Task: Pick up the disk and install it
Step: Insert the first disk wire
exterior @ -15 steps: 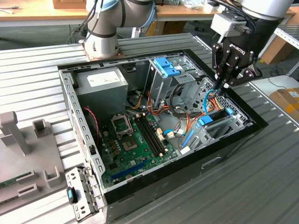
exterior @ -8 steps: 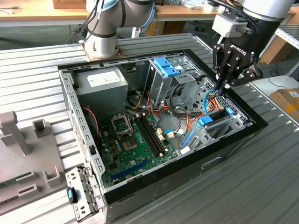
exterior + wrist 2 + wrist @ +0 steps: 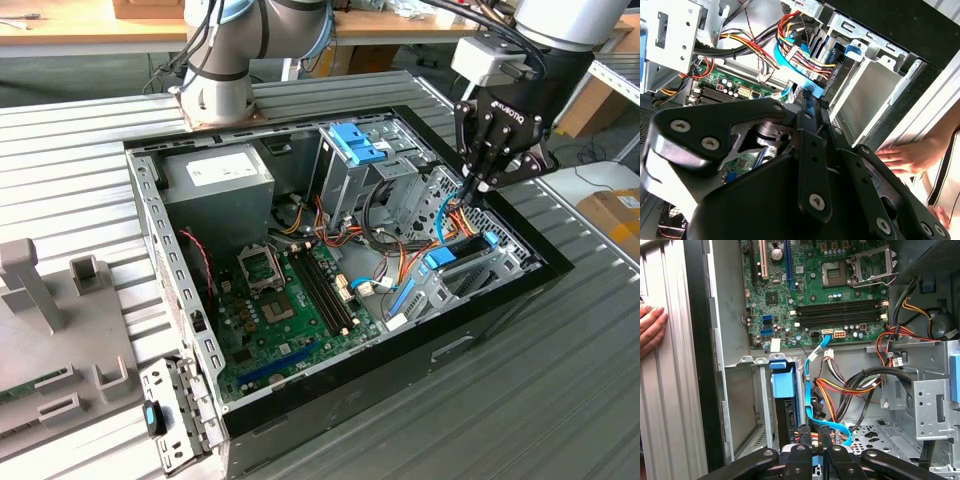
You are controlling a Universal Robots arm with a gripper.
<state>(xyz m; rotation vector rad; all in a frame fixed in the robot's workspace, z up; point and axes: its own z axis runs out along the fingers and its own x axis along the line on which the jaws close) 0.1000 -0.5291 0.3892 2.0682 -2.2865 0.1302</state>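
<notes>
Exterior view, case: an open computer case (image 3: 500, 300) lies on a ribbed metal table (image 3: 560, 400), its motherboard (image 3: 290, 300) facing up.
Exterior view, arm: the base of the arm (image 3: 215, 90) stands just beyond the case at about 11 o'clock.
Exterior view, gripper: the gripper (image 3: 468, 192) hangs over the drive bay at about 3 o'clock of the case, tips down among the cables.
Exterior view, disk: the disk (image 3: 462, 250) lies in the bay just below the tips, dark with blue rails, at about 4 o'clock of the case.
Exterior view, latch plate: a light-blue ribbed plate (image 3: 355, 145) sits on the drive cage at about 1 o'clock.
First wrist view, gripper: the gripper (image 3: 813, 440) has its fingers (image 3: 802, 437) drawn almost together, with a thin slit between them.
First wrist view, disk: the disk (image 3: 788, 415) sits in the bay with its blue end (image 3: 783, 382) toward the motherboard (image 3: 815, 290), its near end just beside the tips. I cannot tell whether they pinch it.
First wrist view, hand: a person's hand (image 3: 650, 330) rests on the table outside the case wall.
Second wrist view, gripper: the gripper (image 3: 810, 107) points at the blue cables (image 3: 790, 65) by the bay.
Second wrist view, hand: the person's hand (image 3: 900, 157) lies flat beside the case.
</notes>
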